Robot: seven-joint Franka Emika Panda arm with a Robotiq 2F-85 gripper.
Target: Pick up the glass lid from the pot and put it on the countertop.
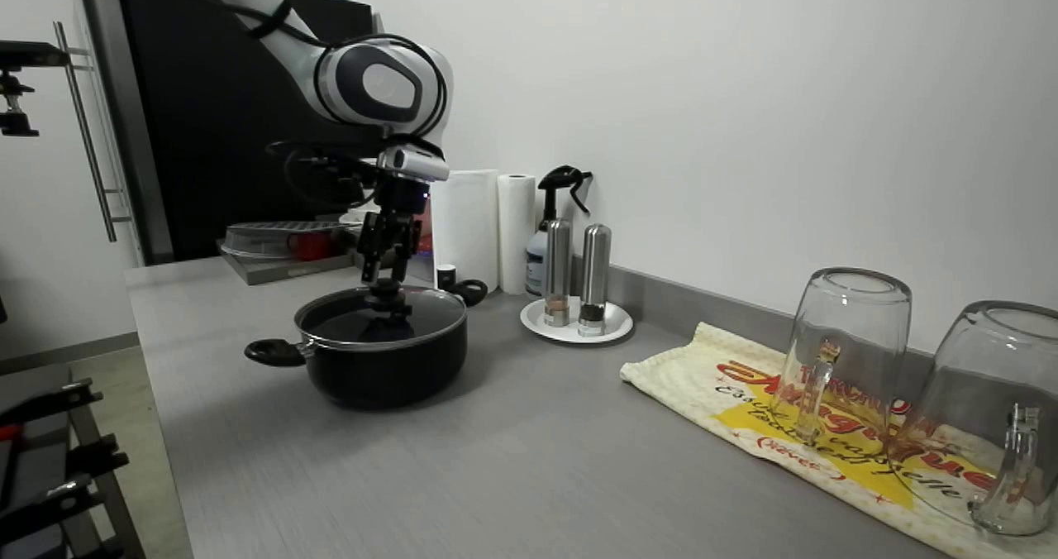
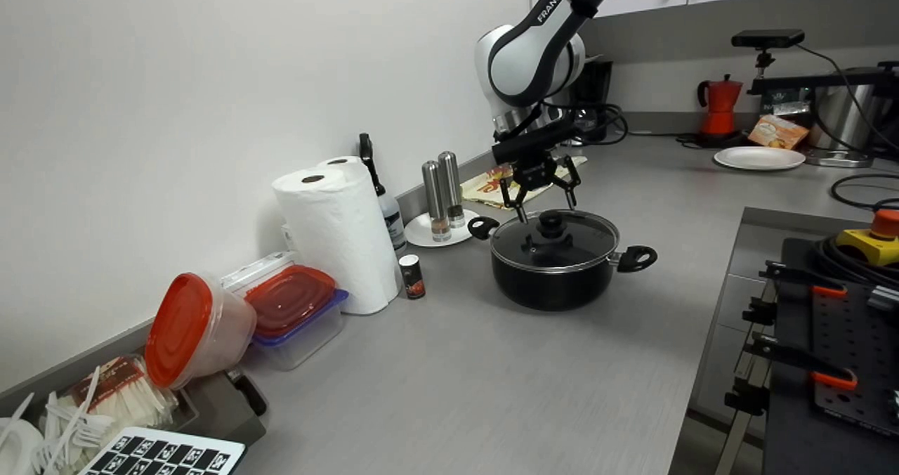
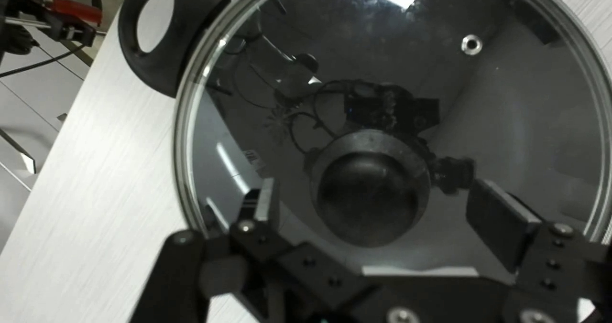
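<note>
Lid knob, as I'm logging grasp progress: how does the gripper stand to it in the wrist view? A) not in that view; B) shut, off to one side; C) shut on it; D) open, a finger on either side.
D: the gripper has its fingers apart, with glass lid showing between each and the lid knob.

Lid (image 2: 562, 246): 3 views (wrist nearest)

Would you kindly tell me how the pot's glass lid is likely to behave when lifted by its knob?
The glass lid, banded by a metal rim, should be stiff, though glass may chip if knocked. Its rounded black knob looks smooth, so it might slip or turn. With the knob near the middle, the lid will probably hang level.
</note>
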